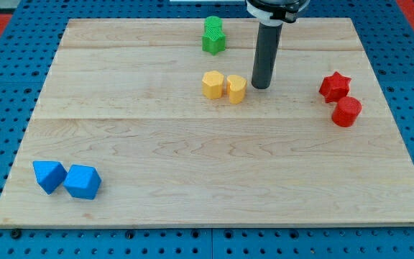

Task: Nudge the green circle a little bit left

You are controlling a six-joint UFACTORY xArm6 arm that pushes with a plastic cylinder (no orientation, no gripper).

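Green block (213,35), shape hard to make out, near the bench's (192,187) top edge, above the two yellow blocks (224,85). My tip (260,86) just right of those, below and right of the green one. No fingers here, only the rod's tip.

Two red blocks (340,98) at the view's right; two blue blocks (67,178) at bottom left.

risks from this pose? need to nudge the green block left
1. My tip sits just right of the yellow blocks, well below the green block. Sweeping left from here would likely push yellow, not green.
2. The green block lies near the board's top edge; an angled push could drive it off.
3. It looks like two green pieces stacked or touching; I cannot tell which is the circle, so both may move.
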